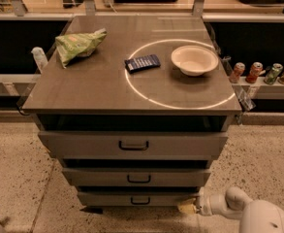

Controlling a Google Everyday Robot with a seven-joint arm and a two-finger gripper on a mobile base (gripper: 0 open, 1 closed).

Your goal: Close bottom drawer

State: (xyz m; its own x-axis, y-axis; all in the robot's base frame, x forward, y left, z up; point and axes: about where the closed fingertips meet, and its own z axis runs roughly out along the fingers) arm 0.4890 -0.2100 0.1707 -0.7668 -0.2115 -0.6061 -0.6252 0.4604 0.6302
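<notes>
1. Bottom drawer [139, 198]: lower centre of frame, lowest of three grey fronts, small dark handle.
2. Cabinet top [93, 89], upper half: green bag [78, 45] left, dark packet [142, 63] centre, white bowl [195, 59] right.
3. Gripper [187, 207]: lower right, tip at the drawer's right end; wide or narrow, cannot tell.
4. Cans [262, 73]: right edge, on a shelf.

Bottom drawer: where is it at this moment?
Camera view, low centre: the bottom drawer sits just under the middle drawer, with the claw beside the right end of its front panel.
</notes>
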